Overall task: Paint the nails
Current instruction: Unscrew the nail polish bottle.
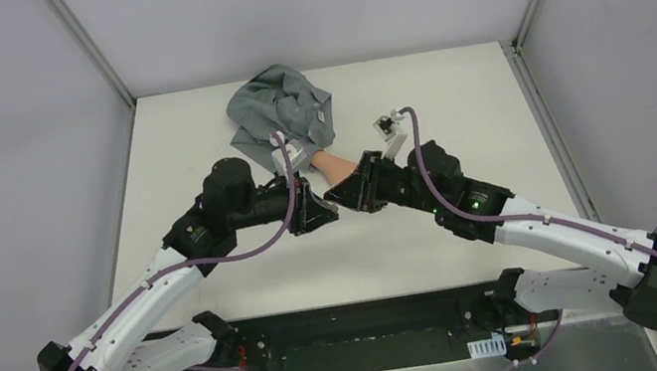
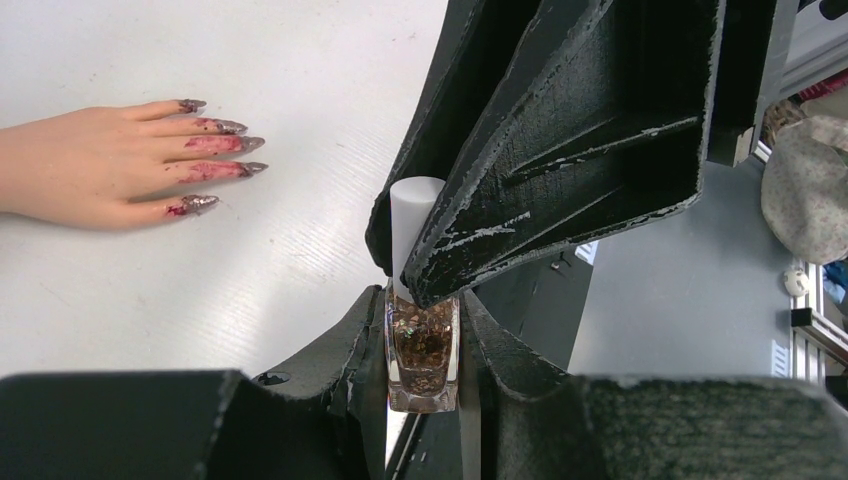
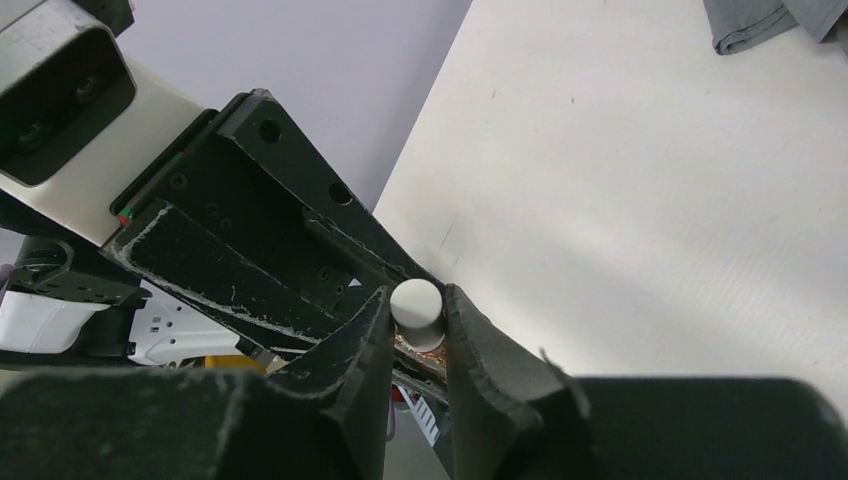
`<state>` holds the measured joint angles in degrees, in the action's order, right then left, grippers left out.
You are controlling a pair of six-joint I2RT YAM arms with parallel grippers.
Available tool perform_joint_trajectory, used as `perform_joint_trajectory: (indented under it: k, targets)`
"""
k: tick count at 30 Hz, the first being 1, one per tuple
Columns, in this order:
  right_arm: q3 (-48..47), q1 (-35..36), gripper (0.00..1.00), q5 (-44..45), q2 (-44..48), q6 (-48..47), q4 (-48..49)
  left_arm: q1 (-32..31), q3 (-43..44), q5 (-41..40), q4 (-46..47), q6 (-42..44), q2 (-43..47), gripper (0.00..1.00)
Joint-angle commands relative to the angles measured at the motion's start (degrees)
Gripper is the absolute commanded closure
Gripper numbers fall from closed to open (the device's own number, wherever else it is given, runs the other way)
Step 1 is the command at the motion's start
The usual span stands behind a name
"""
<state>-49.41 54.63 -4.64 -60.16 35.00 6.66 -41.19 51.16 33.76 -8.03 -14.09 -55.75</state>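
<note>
The bottle (image 2: 423,352) is clamped by the closed left fingers (image 1: 321,211). Its cap (image 3: 416,303) is pinched by the narrowed right fingers (image 1: 352,197). The nails (image 2: 225,145) are seen on the hand (image 2: 80,165), near the tabletop's (image 2: 250,50) middle.

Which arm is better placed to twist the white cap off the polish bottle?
Right. The right jaws bracket the white cap, while the left jaws clamp the glass bottle below it, steadying it.
</note>
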Motion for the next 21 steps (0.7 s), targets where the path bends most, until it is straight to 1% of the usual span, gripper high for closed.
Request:
perform_joint_trajectory:
  k: [1,2,5,6,8,11,15,18,21]
  targets:
    - [-2.55,0.31,0.75,1.66,0.41,-0.06,2.05,0.06,-0.14,0.82,1.89,0.64,0.47,1.0]
    - [-2.46,0.24,0.78,1.65,0.54,-0.23,1.98,0.06,-0.05,1.41,1.88,0.98,0.42,1.0]
    - [-2.07,0.14,0.96,1.96,0.89,-0.56,1.31,0.06,-0.06,1.72,1.84,1.46,0.41,1.0]
    - [-1.87,0.01,1.0,1.93,1.06,-0.82,1.08,0.06,-0.06,1.86,1.8,1.53,0.4,1.0]
    - [-1.25,-0.49,1.0,1.02,1.74,-1.39,0.9,0.1,0.15,2.93,1.82,1.66,0.41,1.0]
    - [-0.86,-1.79,1.0,-2.72,2.63,-3.64,0.31,0.14,0.57,6.29,1.84,1.84,0.17,1.0]
    - [-2.31,-3.34,1.0,-7.93,3.2,-7.68,-4.14,0.3,1.08,11.71,1.85,2.56,0.01,1.0]
    - [-1.57,-5.53,1.0,-14.78,4.45,-9.3,-4.3,0.36,1.92,17.51,1.82,2.45,-0.63,1.0]
    - [-0.82,-7.94,1.0,-23.93,5.23,-10.06,-3.33,0.34,2.64,23.24,1.84,1.95,-1.01,1.0]
